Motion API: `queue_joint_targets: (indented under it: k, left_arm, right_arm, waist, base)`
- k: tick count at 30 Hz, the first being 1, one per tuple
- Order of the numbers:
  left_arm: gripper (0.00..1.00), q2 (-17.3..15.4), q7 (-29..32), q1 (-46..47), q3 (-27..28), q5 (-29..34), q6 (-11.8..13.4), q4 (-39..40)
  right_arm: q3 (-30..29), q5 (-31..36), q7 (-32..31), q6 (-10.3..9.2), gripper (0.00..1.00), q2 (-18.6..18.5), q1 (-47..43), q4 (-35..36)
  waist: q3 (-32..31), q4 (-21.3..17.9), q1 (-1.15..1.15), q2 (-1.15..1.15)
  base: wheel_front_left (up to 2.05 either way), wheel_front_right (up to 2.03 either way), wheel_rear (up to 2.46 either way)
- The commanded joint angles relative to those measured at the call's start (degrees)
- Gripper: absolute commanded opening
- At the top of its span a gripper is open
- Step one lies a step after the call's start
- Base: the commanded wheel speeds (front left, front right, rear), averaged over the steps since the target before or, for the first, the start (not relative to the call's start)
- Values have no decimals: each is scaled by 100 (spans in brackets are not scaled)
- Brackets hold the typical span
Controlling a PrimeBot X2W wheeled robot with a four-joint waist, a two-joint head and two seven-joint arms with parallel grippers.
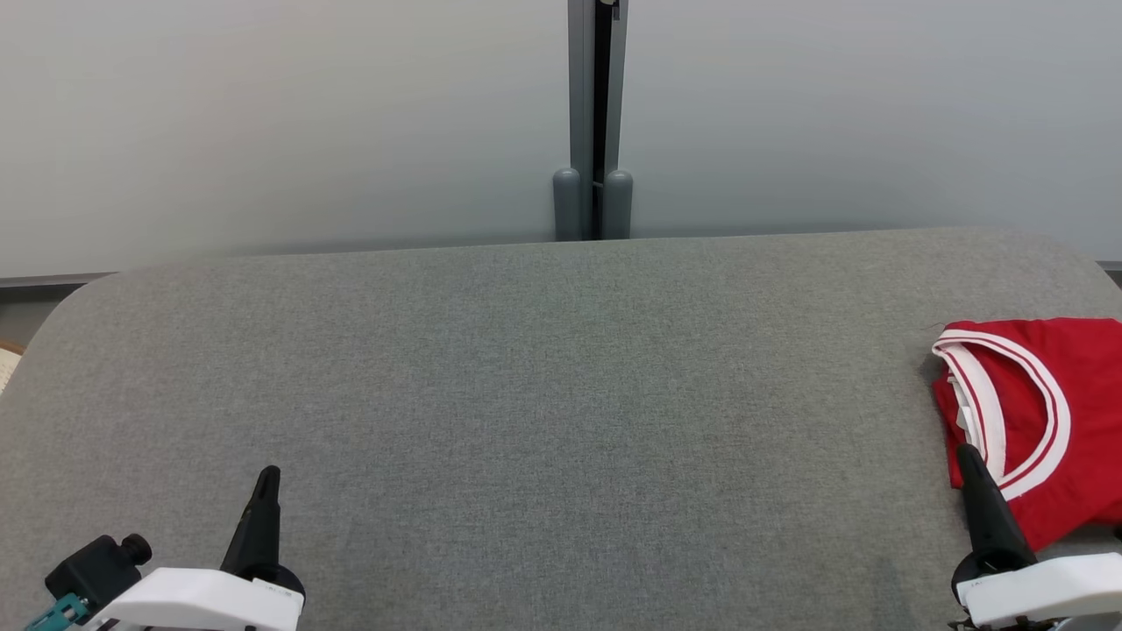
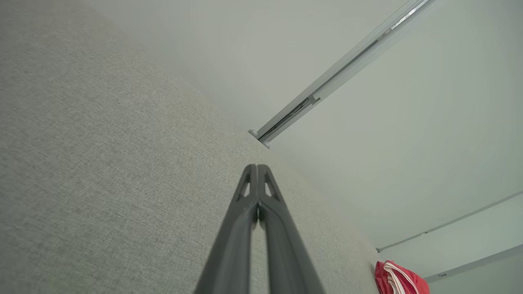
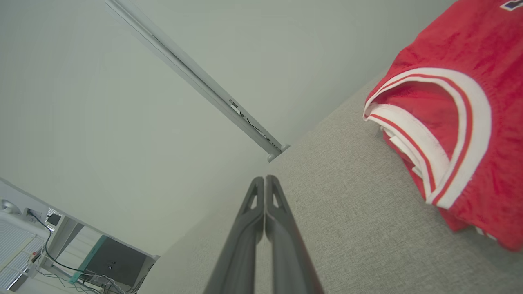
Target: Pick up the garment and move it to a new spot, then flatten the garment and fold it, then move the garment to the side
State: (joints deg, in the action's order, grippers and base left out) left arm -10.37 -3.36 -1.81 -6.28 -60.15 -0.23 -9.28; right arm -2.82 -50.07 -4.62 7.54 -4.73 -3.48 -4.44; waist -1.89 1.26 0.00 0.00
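The red garment with white-striped trim lies folded at the right edge of the grey fabric tabletop, about midway between its far and near edges, its neck opening facing the middle of the tabletop. In the right wrist view the garment sits in several stacked layers.

The right gripper is at the near right, its fingers pressed together on nothing, tips just beside the garment's near-left corner; whether they touch it cannot be told. The right wrist view shows the same clenched pair.

The left gripper is over the near left part of the tabletop, well apart from the garment, fingers likewise clenched and empty.

A pale wall with a grey post stands beyond the far edge.
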Motion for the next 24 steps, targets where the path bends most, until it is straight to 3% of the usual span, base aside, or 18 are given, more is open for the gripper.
queue_joint_targets:
  k: [1, 24]
  left_arm:
    - [0, -18, 50, 220, 107, -176, -65, 35]
    - [0, 232, 360, 440, 498, -1259, -304, -139]
  right_arm:
    - [-29, -244, -24, -3, 0, -17, 159, 15]
    - [-135, -1645, -66, -2, 0, 37, 448, -320]
  waist:
    - [5, -3, 0, 0]
    - [60, -37, 0, 0]
  base:
    - [0, 0, 0]
    - [0, 0, 0]
